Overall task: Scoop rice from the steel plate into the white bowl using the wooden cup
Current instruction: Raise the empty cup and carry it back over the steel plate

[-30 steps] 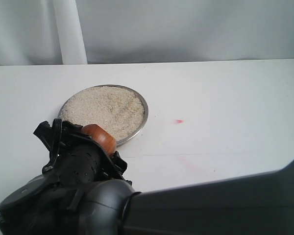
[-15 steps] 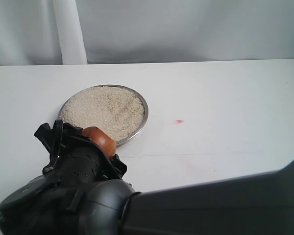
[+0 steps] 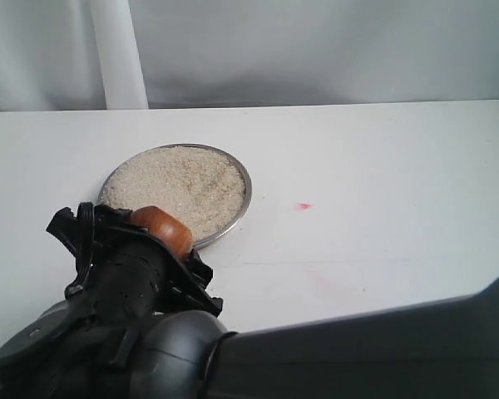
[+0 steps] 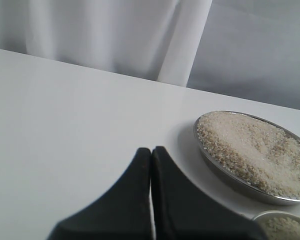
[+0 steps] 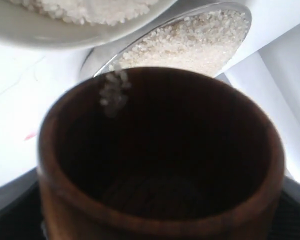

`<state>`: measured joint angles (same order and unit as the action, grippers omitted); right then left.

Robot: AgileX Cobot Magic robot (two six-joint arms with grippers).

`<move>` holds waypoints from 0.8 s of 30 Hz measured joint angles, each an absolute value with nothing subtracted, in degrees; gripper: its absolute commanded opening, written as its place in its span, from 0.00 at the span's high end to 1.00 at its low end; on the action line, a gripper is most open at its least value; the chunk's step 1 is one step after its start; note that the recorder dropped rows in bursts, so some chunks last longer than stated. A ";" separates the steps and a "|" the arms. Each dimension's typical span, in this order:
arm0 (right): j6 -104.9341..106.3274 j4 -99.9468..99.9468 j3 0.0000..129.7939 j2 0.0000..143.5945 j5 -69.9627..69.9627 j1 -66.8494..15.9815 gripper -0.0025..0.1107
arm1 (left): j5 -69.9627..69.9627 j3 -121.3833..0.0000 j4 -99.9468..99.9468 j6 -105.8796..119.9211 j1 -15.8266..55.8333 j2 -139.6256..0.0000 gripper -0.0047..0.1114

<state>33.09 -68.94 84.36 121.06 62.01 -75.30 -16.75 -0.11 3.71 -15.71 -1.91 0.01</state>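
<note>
My right gripper point(image 3: 138, 241) is shut on the wooden cup point(image 3: 160, 228), held just in front of the steel plate point(image 3: 246, 196) heaped with rice point(image 3: 179, 184). In the right wrist view the cup point(image 5: 160, 165) is tilted, its dark inside looks empty, and a few grains point(image 5: 112, 94) fall past its rim. Beyond it lie the white bowl point(image 5: 35, 31) with rice in it and the plate's rice point(image 5: 190, 42). The arm hides the bowl in the exterior view. My left gripper point(image 4: 151, 151) is shut and empty, beside the plate point(image 4: 225, 175) and the bowl's rim point(image 4: 262, 216).
The white table point(image 3: 382, 166) stretches to the right of the plate, with a small red mark point(image 3: 303, 205) on it. A white curtain point(image 3: 316, 50) hangs behind the far edge. The right arm's dark body point(image 3: 358, 349) fills the lower part of the exterior view.
The right gripper with the wooden cup has shifted a little to the left and higher. The plate and its rice have not moved.
</note>
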 measured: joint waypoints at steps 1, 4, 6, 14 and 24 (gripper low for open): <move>34.35 -68.94 84.36 121.06 61.91 -75.42 0.98 | -16.75 -0.11 3.71 -15.71 -1.91 0.01 0.96; 35.87 -73.17 84.36 121.06 61.26 -76.30 0.98 | -16.75 -0.11 3.71 -15.71 -1.91 0.01 0.96; 35.86 -77.70 84.36 121.06 61.14 -77.13 0.98 | -16.75 -0.11 3.71 -15.71 -1.91 0.01 0.96; 32.42 -78.53 84.36 121.06 61.24 -77.62 0.98 | -16.75 -0.11 3.71 -15.71 -1.91 0.01 0.96; 18.18 -62.83 85.60 116.34 50.18 -66.89 0.98 | -16.75 -0.11 3.71 -15.71 -1.91 0.01 0.96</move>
